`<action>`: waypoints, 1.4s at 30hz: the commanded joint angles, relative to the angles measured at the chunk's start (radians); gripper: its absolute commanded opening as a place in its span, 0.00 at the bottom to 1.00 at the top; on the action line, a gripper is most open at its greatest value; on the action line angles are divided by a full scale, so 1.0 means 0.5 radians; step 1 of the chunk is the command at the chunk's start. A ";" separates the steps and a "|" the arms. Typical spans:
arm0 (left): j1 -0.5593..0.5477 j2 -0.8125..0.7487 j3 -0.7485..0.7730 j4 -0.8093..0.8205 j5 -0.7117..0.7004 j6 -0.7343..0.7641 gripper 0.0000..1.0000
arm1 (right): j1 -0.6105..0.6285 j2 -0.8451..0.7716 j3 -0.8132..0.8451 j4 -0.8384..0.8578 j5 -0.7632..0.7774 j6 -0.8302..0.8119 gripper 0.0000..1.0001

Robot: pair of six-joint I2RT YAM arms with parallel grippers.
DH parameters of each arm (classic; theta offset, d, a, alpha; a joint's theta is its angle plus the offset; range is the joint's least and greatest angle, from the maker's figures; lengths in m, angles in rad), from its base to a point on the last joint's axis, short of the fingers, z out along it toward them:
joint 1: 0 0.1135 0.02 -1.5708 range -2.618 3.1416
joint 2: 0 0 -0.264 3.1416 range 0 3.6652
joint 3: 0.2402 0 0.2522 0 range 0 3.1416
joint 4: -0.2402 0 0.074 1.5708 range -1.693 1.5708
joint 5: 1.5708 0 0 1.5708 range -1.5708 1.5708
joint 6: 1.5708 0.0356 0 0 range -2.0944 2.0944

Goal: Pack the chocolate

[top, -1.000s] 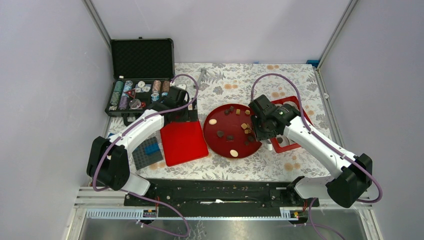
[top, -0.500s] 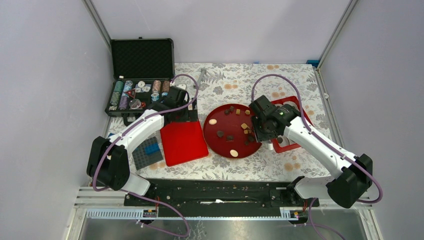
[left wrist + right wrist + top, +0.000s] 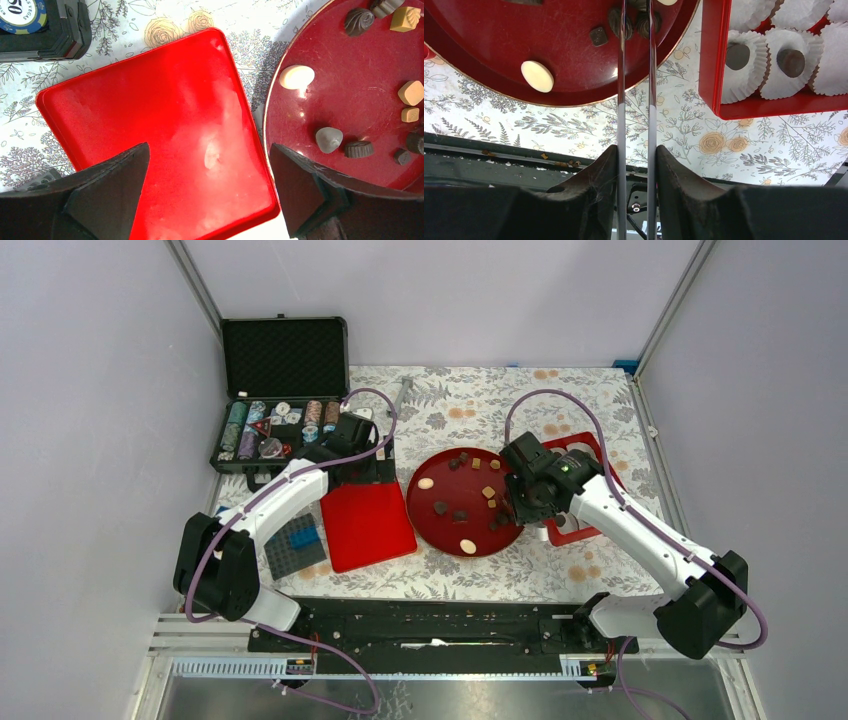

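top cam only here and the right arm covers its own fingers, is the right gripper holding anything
Observer: Yes, the right gripper is shut on metal tweezers, whose two prongs reach out over the red plate.
Operator: ok and is anything packed in the box, cant see past the arm
Observer: Two dark pieces sit in white paper cups inside the red box.
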 commanded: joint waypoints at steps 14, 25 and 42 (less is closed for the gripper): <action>0.009 -0.034 0.013 0.077 -0.005 0.023 0.99 | -0.065 -0.154 0.376 0.046 0.455 0.056 0.00; 0.009 -0.046 0.011 0.081 0.001 0.036 0.99 | -0.934 -0.359 0.101 0.079 0.462 0.192 0.00; 0.009 -0.044 -0.008 0.100 0.013 0.042 0.99 | -1.115 -0.285 -0.154 0.388 0.345 0.209 0.04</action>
